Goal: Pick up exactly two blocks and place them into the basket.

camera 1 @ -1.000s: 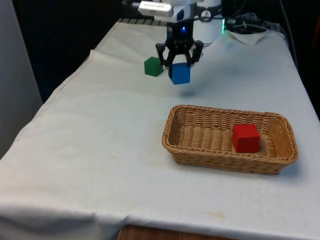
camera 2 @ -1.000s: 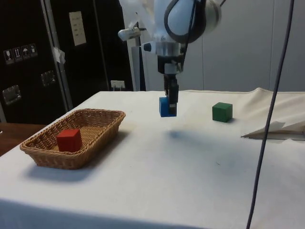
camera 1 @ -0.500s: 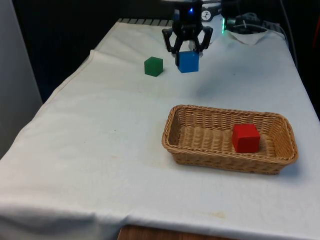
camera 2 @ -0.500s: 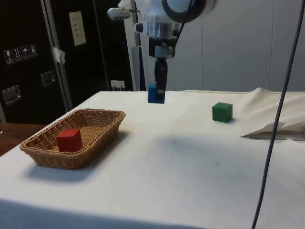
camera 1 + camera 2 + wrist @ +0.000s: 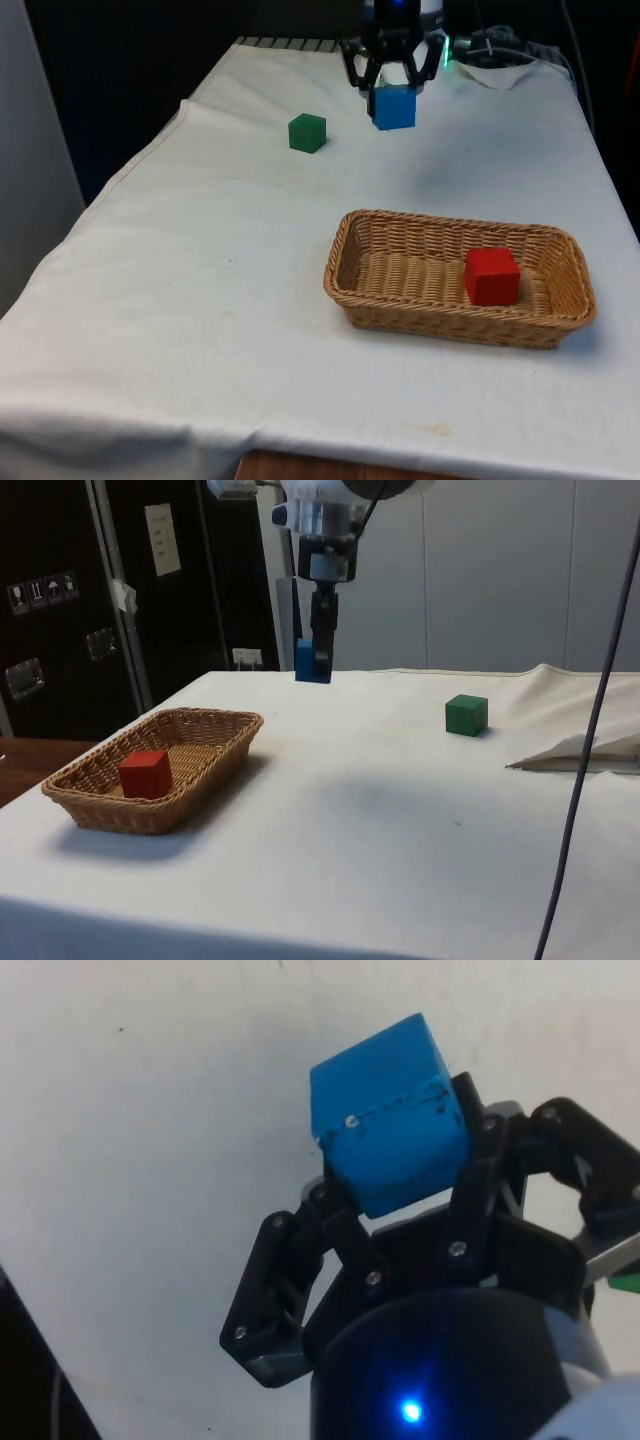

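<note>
Gripper [image 5: 392, 88] is clamped on the blue block [image 5: 393, 107], held above the far table. Basket [image 5: 345, 262] with red block [image 5: 491, 275] lies nearer, slightly toward the front view's right.

Looks like a robotics lab or test room. Long counter [image 5: 200, 260] draped in a plain white cloth, backed by black curtains [image 5: 130, 60] in the front view. Tall dark cabinets [image 5: 60, 600] with small labels and a pale paper notice [image 5: 161, 539] in the side view, beside plain white wall panels [image 5: 490, 570]. Loose grey cable [image 5: 585, 740] hanging down across the side view.
</note>
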Action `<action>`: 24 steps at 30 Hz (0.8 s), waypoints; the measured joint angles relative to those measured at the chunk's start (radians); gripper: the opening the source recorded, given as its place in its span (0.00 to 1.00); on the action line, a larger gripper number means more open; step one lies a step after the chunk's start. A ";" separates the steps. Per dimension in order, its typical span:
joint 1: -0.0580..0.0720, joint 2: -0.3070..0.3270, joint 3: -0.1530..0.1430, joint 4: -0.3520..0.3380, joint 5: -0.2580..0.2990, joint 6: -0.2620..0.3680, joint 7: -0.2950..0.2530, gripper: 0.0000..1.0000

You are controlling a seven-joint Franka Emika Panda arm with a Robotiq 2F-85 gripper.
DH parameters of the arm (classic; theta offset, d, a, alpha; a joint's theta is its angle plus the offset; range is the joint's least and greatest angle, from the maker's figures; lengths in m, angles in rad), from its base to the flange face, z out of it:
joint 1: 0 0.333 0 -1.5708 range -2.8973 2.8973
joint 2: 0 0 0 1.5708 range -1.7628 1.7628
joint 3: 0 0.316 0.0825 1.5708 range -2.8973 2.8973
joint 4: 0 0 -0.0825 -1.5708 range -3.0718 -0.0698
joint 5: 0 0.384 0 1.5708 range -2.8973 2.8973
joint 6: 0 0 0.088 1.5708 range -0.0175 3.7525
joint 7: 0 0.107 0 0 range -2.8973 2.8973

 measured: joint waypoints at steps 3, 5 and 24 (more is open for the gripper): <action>0.000 -0.001 0.011 0.011 0.000 -0.021 0.019 0.03; 0.000 -0.001 0.015 0.015 0.000 -0.029 0.025 0.03; 0.000 0.038 0.073 0.128 0.000 -0.187 0.119 0.03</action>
